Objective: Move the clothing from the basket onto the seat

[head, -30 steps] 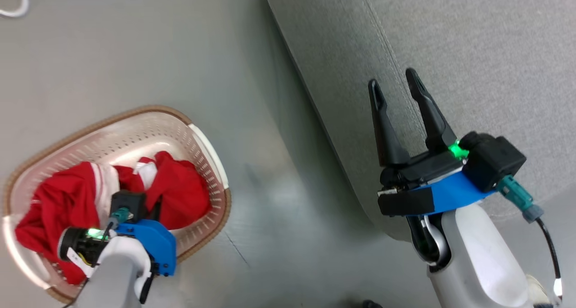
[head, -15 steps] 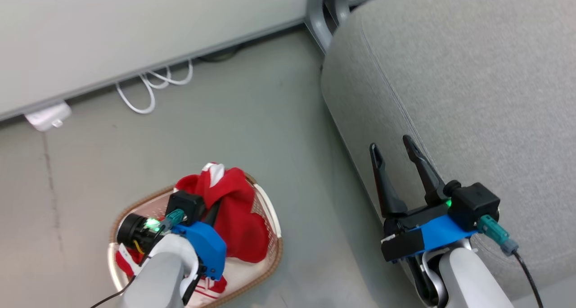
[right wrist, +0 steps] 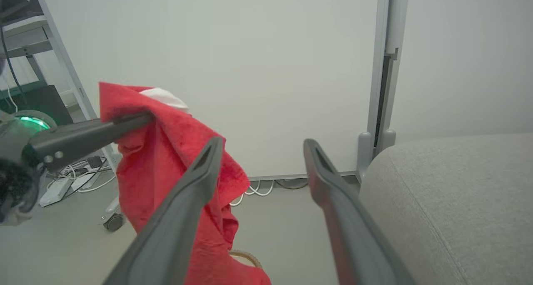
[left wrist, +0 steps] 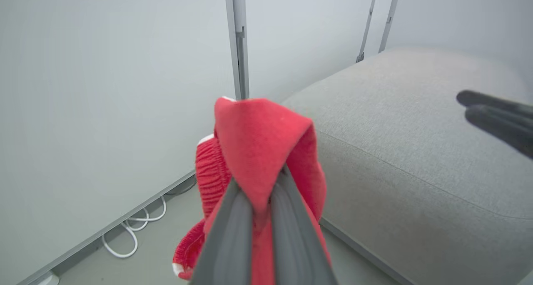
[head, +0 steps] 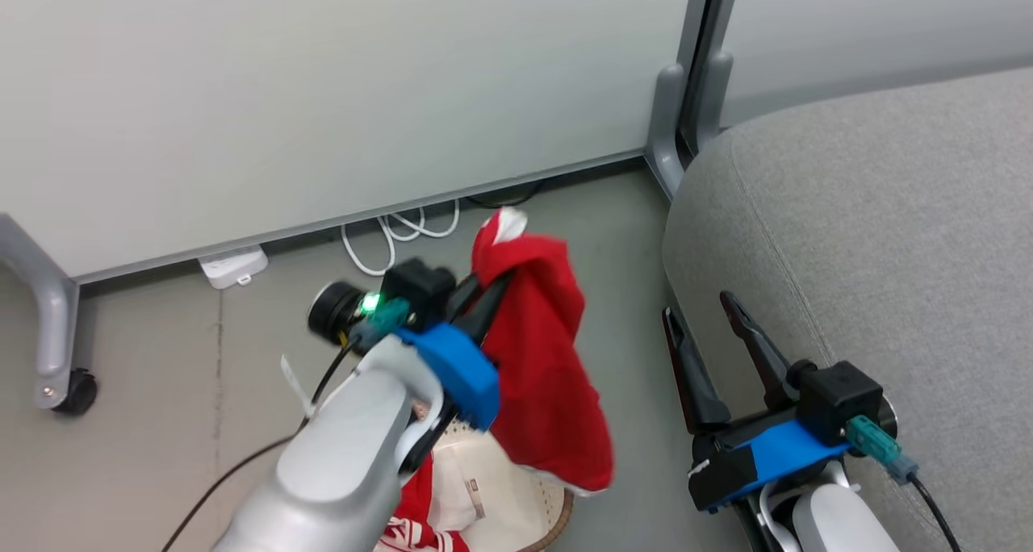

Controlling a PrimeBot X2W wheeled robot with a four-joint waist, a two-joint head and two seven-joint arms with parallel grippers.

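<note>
Your left gripper (head: 487,290) pinches a red garment (head: 542,374) by its top fold. It hangs limp above the basket (head: 524,487), near the seat (head: 888,237). It looks light and soft, so grip bunched folds. Your right gripper (head: 699,308) stands open and empty. A striped garment (head: 416,524) lies in the basket.

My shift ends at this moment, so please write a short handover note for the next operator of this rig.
Left gripper: shut on the plain red garment, which hangs over the basket.
Right gripper: open, empty, beside the seat.
The striped garment lies in the basket.
Done: one garment lifted out. Left: put it on the seat, then move the striped one.
</note>
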